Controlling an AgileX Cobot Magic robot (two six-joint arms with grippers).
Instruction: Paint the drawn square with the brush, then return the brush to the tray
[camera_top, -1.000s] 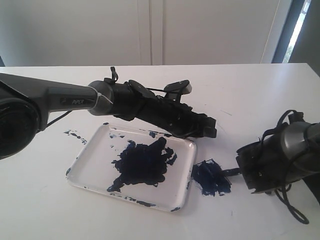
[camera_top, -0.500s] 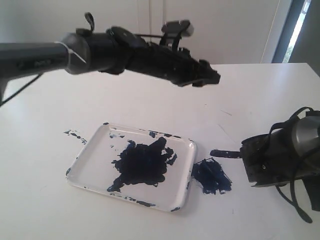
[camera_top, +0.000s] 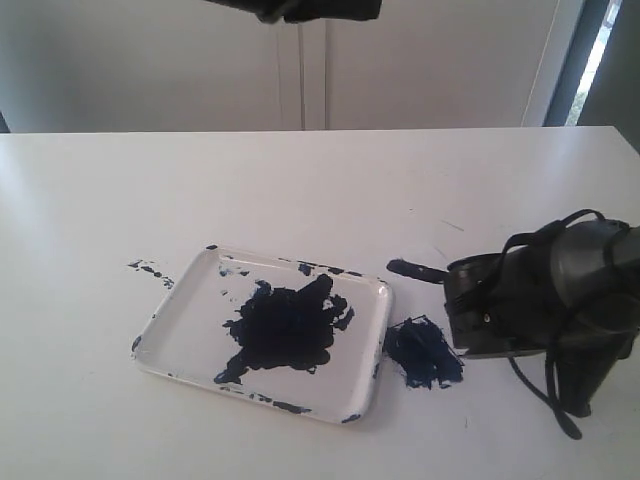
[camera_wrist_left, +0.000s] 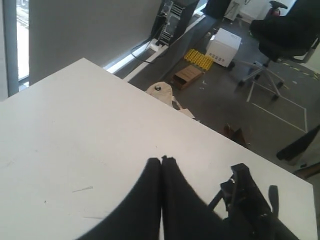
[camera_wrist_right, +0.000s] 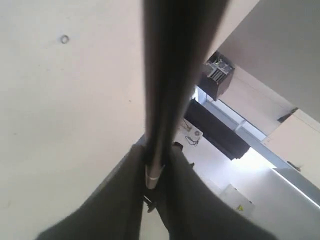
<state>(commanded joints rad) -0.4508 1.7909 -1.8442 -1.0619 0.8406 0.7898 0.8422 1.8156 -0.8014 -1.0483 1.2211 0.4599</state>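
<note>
Status: the tabletop (camera_top: 300, 190) is white, with a few paint specks (camera_top: 148, 268) off the tray's far left corner. The tray (camera_top: 175, 335) sits toward the front edge, slightly left of middle. It has a big navy blotch (camera_top: 285, 325) in its centre and nothing lying in it. The right gripper (camera_top: 452, 282) comes in low from the tabletop's right edge, jaws pinching the brush (camera_top: 405, 268) by its handle. Its wrist view shows the handle running straight out between the jaws. The left gripper (camera_wrist_left: 161, 161) is high above the tabletop, with only a sliver of that arm in the exterior view at the top, and its jaws are pressed together on nothing. The drawn square (camera_top: 423, 352) lies just beside the tray's right rim, toward the front edge. It's scribbled over in dark navy and the outline isn't readable, so painting looks done or near enough. The brush points from the right gripper toward the tray, tip just behind the square and near the tray's far right corner. Can't tell if the tip touches the tabletop. Left to do, by my read: carry the brush over the rim, lay it in the tray, let go.
</note>
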